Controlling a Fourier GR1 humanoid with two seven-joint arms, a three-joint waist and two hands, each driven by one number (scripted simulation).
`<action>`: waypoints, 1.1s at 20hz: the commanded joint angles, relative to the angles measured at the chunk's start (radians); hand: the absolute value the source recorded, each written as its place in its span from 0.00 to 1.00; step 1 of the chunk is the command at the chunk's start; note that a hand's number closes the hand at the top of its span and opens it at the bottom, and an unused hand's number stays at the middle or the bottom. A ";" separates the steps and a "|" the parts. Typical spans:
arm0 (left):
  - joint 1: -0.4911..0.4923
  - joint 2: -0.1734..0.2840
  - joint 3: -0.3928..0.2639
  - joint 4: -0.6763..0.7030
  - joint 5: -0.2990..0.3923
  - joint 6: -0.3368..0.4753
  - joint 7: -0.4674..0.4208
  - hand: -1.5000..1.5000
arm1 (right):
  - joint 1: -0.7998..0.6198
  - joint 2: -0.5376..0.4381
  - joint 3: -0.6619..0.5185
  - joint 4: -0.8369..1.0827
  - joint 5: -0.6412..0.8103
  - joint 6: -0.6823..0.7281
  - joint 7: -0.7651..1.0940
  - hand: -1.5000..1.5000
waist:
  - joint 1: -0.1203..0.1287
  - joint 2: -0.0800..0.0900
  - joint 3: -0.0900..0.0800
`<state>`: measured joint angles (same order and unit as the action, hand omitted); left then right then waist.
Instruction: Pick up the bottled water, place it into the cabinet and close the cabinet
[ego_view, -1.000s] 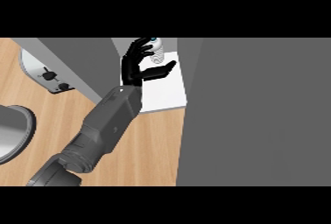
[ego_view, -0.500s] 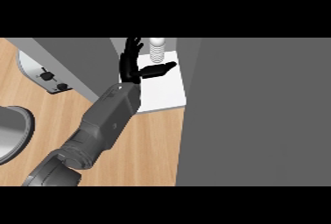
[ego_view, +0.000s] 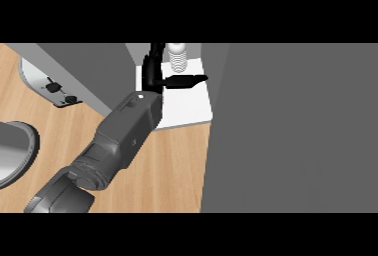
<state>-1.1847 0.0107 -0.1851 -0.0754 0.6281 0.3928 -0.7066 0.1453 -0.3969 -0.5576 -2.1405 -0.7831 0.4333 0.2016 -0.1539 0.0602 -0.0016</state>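
A: Near side?
B: Grey forearm (ego_view: 118, 145) crosses the wooden counter (ego_view: 173, 165); grey door (ego_view: 295, 130) on the right.
A: Far end?
B: Left hand (ego_view: 164, 75) over the white shelf (ego_view: 184, 107), fingers spread, thumb out, just beside the bottle (ego_view: 177, 57), not clamped.

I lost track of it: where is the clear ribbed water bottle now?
The clear ribbed water bottle stands at the head view's top centre, on the white cabinet shelf, just right of the black left robot hand.

Pale wooden counter (ego_view: 170, 165), grey wall panels (ego_view: 295, 125), steel sink (ego_view: 11, 155) at left
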 joint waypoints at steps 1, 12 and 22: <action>-0.007 -0.010 -0.030 -0.004 -0.034 -0.024 -0.047 0.00 | -0.002 -0.003 0.006 -0.004 -0.003 0.005 0.007 0.00 | 0.007 -0.006 0.000; 0.025 -0.011 0.002 -0.069 0.027 -0.097 -0.098 1.00 | 0.021 0.011 0.000 -0.046 0.004 0.025 0.009 0.00 | 0.037 -0.033 0.001; 0.233 -0.011 -0.108 -0.245 0.137 -0.201 -0.100 1.00 | 0.055 -0.011 0.003 -0.153 -0.014 0.009 0.096 0.00 | 0.066 -0.052 0.000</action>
<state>-1.0232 0.0001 -0.2428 -0.2391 0.7090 0.2218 -0.8312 0.1864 -0.4069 -0.5700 -2.2285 -0.7991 0.4589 0.2588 -0.0918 0.0153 -0.0011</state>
